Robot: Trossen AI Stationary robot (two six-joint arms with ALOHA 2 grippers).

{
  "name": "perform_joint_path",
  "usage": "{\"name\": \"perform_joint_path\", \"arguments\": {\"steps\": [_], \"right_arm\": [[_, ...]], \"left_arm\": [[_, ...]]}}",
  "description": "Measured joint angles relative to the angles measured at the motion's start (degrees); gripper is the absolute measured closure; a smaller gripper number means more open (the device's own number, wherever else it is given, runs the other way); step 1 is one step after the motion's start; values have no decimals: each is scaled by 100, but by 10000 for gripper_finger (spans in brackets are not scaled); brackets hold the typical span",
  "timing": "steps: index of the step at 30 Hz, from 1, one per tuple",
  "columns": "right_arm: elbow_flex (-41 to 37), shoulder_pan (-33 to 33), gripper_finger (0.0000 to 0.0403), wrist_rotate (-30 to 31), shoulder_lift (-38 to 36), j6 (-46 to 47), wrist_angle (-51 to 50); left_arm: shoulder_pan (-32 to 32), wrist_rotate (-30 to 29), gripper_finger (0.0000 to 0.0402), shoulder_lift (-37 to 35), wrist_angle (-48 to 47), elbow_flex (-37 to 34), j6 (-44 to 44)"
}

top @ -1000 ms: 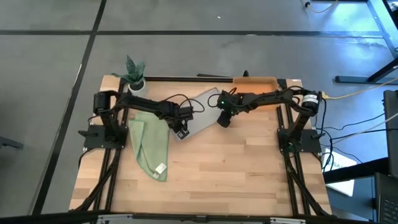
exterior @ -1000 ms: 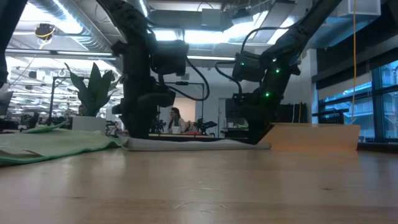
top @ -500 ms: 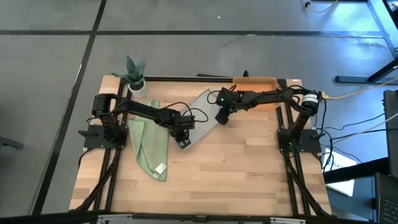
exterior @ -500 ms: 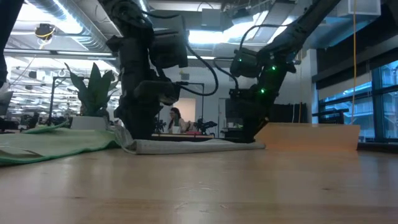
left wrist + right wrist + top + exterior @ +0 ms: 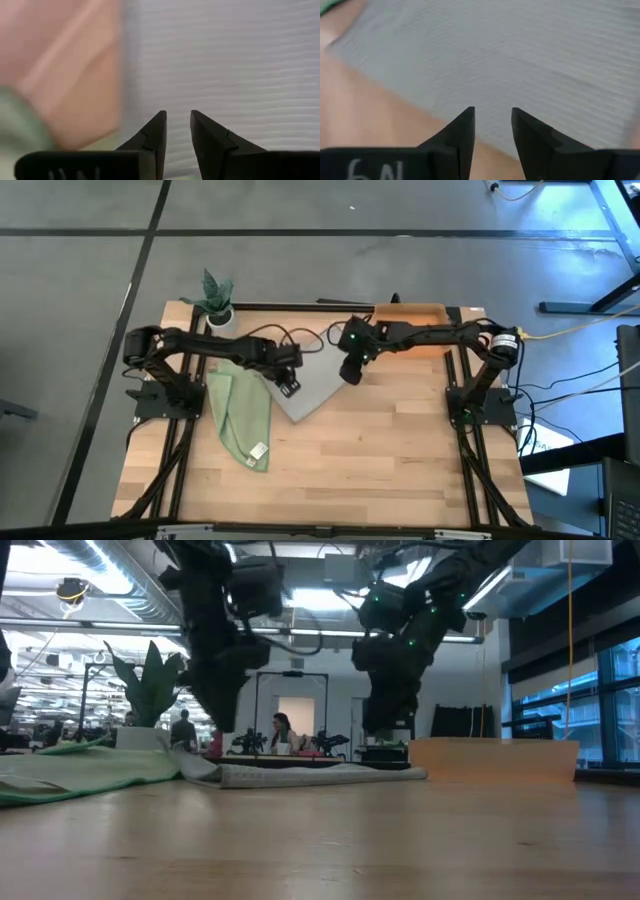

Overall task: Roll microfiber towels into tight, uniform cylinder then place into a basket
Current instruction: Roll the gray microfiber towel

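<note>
The light grey towel [image 5: 315, 385] lies spread flat on the table's far middle, and it fills both wrist views [image 5: 240, 60] [image 5: 520, 50]. My left gripper [image 5: 289, 387] hangs open above its left edge, nothing between the fingers [image 5: 177, 117]. My right gripper [image 5: 350, 375] hangs open above the towel's right part [image 5: 492, 112], also empty. In the low view both grippers [image 5: 220, 728] [image 5: 385, 730] stand clear above the cloth [image 5: 320, 774]. The green towel [image 5: 240, 415] lies crumpled lengthwise on the table at the left. The orange basket [image 5: 410, 309] stands at the far edge.
A small white pot with a plant [image 5: 218, 315] stands at the far left corner. The basket shows as a low tan wall [image 5: 495, 760] behind the grey towel. Bare wood stretches across the table's near half and right side [image 5: 400, 450].
Both grippers have risen off the grey towel and tipped more toward level. The left one has hardly moved sideways. The towel stays on the table, its near corner now uncovered and lying flat.
</note>
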Motion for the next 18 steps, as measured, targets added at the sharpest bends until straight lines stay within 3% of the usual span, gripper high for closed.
{"name": "perform_joint_path", "arguments": {"steps": [6,18], "right_arm": [[-3,337,273,-44,75,-192,226],[-9,515,273,5,725,-137,318]], "left_arm": [[352,-45,322,114,-163,-122,11],[398,216,322,146,54,-704,149]]}}
